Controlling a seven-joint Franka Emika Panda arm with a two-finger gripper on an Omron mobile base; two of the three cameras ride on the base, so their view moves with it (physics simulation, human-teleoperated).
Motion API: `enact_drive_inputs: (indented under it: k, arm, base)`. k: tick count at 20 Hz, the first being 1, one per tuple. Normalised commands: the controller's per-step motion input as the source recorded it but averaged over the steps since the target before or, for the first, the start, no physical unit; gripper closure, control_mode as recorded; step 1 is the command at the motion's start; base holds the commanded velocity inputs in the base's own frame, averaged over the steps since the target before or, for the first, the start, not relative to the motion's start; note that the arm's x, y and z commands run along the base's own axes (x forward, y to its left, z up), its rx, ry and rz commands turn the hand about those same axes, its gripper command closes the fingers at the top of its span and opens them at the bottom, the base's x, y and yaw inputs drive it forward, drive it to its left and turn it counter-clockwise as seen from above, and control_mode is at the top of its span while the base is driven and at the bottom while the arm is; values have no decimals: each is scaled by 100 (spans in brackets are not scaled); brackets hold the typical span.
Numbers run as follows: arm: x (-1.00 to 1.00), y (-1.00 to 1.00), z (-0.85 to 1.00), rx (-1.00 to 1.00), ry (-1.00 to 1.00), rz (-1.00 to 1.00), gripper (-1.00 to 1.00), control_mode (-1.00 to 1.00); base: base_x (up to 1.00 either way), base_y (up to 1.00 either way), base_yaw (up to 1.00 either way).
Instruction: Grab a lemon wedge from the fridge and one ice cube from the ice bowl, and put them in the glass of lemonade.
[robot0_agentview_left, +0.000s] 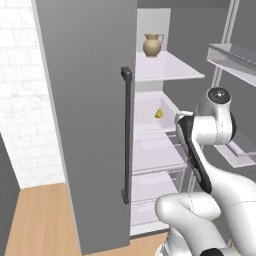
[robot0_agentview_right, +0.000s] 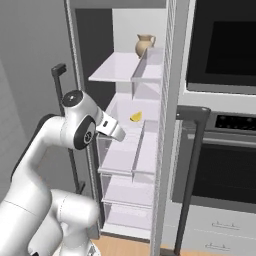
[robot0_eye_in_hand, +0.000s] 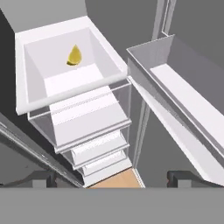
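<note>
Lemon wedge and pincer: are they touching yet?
Apart. In the hand view the lemon wedge lies far back on the white fridge shelf, while the open pincer sits at the bottom edge with open space between them.

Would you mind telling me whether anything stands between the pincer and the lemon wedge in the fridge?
Nothing visible does. The pincer is open, and the lemon wedge lies alone on its white shelf with open space in front; the fridge door on that side stands open.
</note>
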Motion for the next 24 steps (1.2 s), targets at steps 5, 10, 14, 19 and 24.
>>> enact_drive_inputs:
  k: [5,10,14,19,24]
  arm:
    - [0,0,0,0,0,0,-100,100]
    - [29,-1,-9,0,1,3,-100,-100]
    - [94,0,-46,0,3,9,-100,-100]
    - [90,-12,-36,0,3,11,-100,-100]
    - [69,-15,-21,0,3,8,-100,-100]
  base:
    - [60,-6,3]
    - [34,-1,4]
    - [0,0,0]
    - [0,0,0]
    - [0,0,0]
